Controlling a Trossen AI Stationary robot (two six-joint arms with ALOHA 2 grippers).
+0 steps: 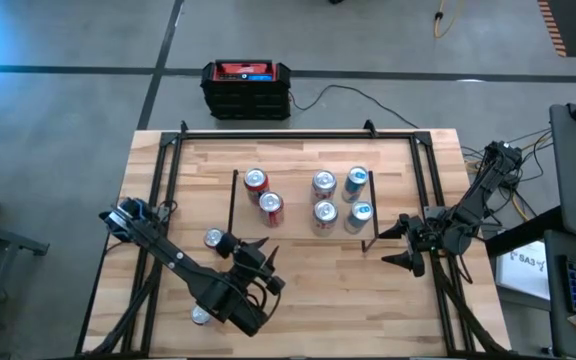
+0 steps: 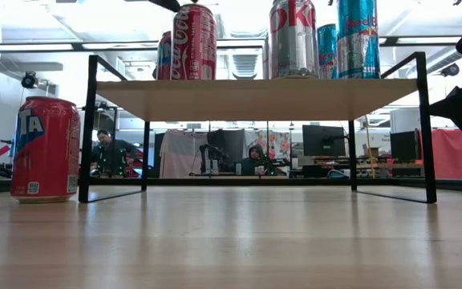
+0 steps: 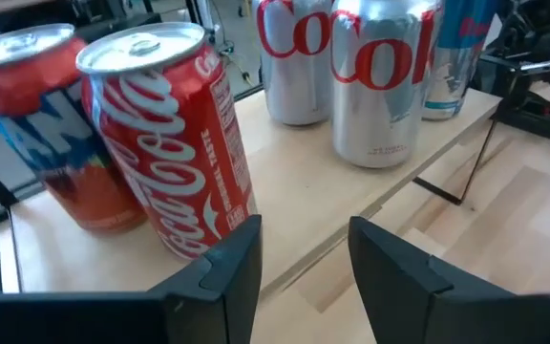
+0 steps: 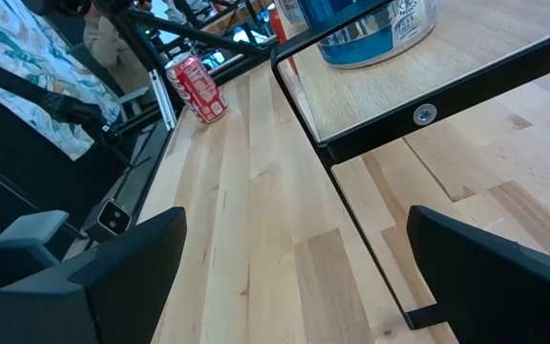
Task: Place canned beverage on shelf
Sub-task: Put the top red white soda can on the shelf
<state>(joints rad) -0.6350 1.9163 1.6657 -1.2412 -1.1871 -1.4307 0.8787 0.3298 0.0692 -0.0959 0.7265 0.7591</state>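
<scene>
Left claw hangs just off the shelf edge, fingers drawn in, gripping nothing; the Coca-Cola can stands on the board right ahead of it, an orange Fanta-style can touching beside. Two spare cans wait on the worktop close by that arm. Over on the right, the right claw sits spread wide and empty just beside the shelf's far end. Risk, I'd say: any forward nudge from the left claw topples that Coke into its neighbours. The low view shows the can standing outside the shelf's leg; the overhead alone shows six cans up top.
</scene>
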